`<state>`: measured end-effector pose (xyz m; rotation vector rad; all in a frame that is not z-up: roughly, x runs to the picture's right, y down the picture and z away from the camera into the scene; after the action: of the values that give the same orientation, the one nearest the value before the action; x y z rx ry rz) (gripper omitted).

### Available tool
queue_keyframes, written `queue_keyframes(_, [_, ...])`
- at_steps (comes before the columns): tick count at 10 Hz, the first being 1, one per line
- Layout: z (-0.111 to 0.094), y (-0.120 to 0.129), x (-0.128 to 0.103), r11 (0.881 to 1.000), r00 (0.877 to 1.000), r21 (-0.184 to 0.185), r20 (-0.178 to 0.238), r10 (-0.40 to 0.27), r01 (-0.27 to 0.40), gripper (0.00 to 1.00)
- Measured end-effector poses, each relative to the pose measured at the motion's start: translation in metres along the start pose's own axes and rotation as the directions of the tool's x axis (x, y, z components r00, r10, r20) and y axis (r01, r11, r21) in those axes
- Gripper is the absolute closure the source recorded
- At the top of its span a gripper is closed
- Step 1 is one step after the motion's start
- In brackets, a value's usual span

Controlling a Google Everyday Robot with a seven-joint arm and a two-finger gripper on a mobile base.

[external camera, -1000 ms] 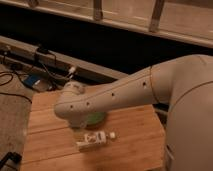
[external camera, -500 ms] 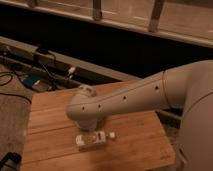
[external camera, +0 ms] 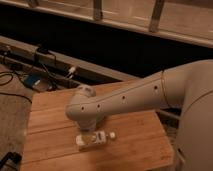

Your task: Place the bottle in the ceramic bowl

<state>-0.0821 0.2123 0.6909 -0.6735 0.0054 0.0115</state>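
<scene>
The pale bottle [external camera: 96, 138] lies on its side near the front of the wooden table [external camera: 140, 145], its small white cap pointing right. My white arm reaches in from the right and bends down over it. The gripper [external camera: 89, 133] hangs under the arm's wrist, directly above and at the bottle's left half; the wrist hides most of it. The green ceramic bowl is hidden behind the arm.
Cables and a blue object [external camera: 32, 80] lie on the floor to the left of the table. A low ledge [external camera: 105, 75] and a dark wall run behind the table. The arm's bulky body [external camera: 195, 120] fills the right side.
The arm's wrist has moved right from left of the green bowl to over the bottle, and now covers the bowl. The bottle has not moved.
</scene>
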Motion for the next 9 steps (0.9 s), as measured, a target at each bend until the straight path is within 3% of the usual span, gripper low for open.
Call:
queue_keyframes(6, [0.035, 0.012, 0.027, 0.998, 0.999, -0.054, -0.045, 0.014, -0.016, 0.35])
queue_keyframes(8, [0.049, 0.016, 0.028, 0.999, 1.000, -0.054, -0.031, 0.003, -0.005, 0.35])
queue_keyframes(9, [0.058, 0.019, 0.024, 0.999, 1.000, -0.052, -0.005, -0.013, 0.013, 0.35])
